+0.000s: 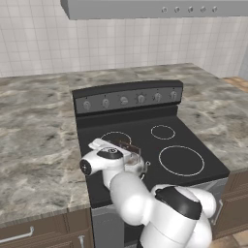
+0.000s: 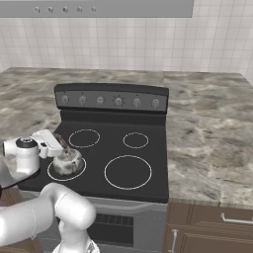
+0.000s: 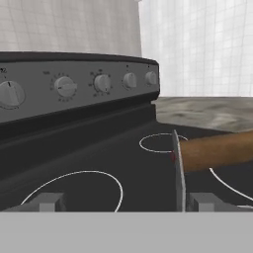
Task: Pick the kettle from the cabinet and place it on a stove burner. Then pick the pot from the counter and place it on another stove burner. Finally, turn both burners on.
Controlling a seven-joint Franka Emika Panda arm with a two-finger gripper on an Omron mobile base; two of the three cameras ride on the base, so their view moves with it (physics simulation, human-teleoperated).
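The small silvery kettle (image 2: 67, 162) stands upright on the stove's front-left burner (image 2: 51, 174). In the left base view the kettle (image 1: 136, 163) is partly hidden behind my white hand. My gripper (image 2: 60, 144) sits just above it at the thin brown handle (image 3: 217, 150). The fingertips (image 3: 48, 201) stand wide apart in the hand view, and the handle crosses above the right-hand one, so the gripper (image 3: 127, 203) is open and squeezes nothing. Mottled stone counter (image 1: 34, 145) flanks the stove on both sides. The pot is out of view.
Three other burners are bare: back-left (image 2: 84, 138), back-right (image 2: 135, 140) and the large front-right (image 2: 127, 171). A row of knobs (image 2: 100, 100) lines the raised back panel. A grey hood (image 1: 160, 7) hangs overhead. Brown drawers (image 2: 217, 222) sit below the counter.
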